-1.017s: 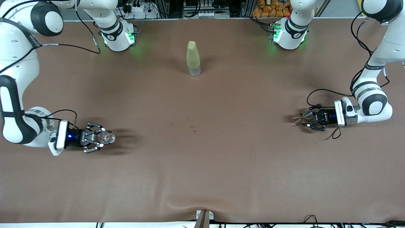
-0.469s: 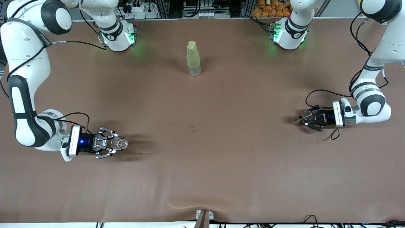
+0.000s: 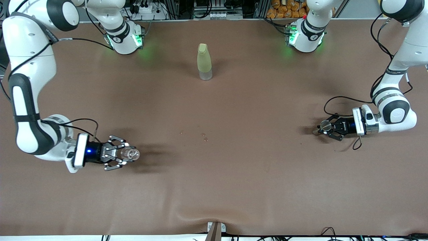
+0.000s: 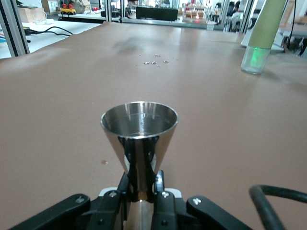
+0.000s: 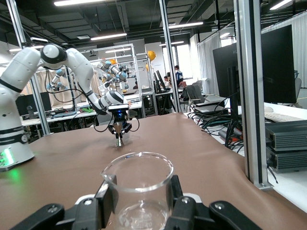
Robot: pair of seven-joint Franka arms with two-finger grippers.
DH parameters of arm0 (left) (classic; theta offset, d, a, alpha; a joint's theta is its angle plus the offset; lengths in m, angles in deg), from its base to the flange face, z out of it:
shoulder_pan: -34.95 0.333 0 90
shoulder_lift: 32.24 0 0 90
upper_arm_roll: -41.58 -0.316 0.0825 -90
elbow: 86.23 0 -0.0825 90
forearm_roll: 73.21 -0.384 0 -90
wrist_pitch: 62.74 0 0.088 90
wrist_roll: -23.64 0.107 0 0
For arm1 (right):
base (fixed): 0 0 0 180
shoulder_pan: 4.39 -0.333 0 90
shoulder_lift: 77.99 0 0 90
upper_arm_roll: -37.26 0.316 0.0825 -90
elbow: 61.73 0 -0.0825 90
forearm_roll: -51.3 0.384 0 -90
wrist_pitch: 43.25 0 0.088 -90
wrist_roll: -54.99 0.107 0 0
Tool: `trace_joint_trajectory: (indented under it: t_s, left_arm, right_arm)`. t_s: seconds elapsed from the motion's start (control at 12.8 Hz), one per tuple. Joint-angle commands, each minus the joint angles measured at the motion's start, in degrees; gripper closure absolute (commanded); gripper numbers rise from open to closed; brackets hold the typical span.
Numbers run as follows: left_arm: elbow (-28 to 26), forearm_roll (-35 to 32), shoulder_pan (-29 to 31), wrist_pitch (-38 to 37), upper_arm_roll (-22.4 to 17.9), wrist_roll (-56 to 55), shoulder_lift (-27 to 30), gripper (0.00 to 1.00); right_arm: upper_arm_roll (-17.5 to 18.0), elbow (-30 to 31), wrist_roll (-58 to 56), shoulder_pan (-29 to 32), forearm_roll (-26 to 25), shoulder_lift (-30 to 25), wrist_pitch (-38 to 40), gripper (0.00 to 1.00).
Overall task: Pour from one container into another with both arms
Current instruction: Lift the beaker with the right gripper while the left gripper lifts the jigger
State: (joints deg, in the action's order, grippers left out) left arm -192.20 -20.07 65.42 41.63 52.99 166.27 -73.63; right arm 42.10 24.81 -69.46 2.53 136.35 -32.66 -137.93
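My right gripper (image 3: 124,154) is shut on the tiny clear glass beaker (image 3: 130,153), high over the table toward the right arm's end. In the right wrist view the beaker (image 5: 139,184) stands upright between the black fingers (image 5: 103,199), lip upward. My left gripper (image 3: 326,128) is shut on the narrow waist of the silver jigger (image 3: 324,125), low over the left arm's end. The left wrist view shows the jigger (image 4: 139,127) upright with its upper cup open. The right wrist view also shows the jigger (image 5: 118,136) farther off.
A tall yellow-green bottle (image 3: 204,62) stands mid-table, close to the arm bases, and shows in the left wrist view as bottle (image 4: 261,33). A few small droplets (image 3: 204,136) lie on the brown table cover between the grippers.
The right arm has carried the beaker toward the table's middle. The left gripper's fingers have closed onto the jigger's waist, and that arm shifted slightly.
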Motion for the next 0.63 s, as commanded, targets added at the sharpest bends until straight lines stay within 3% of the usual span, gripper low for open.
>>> trace_joint_trajectory:
  t_s: [0.0, 0.23, 0.55]
  left_arm:
    - [-1.00, -0.85, -1.46, 1.11, -0.17, 0.54, 4.28, 1.00]
    - [-0.82, 1.34, -3.40, 2.24, 1.75, -0.25, 6.58, 1.00]
    - [-0.47, 6.96, -3.84, 9.34, 11.50, -0.34, 7.11, 1.00]
  right_arm:
    - [-0.53, 1.00, 0.61, -3.75, 4.68, -1.04, -1.91, 0.80]
    - [-0.44, 0.73, 2.97, -7.34, 8.02, -2.87, -6.46, 0.80]
    - [-0.44, 3.27, 3.25, -13.85, 12.15, -6.83, -15.96, 0.80]
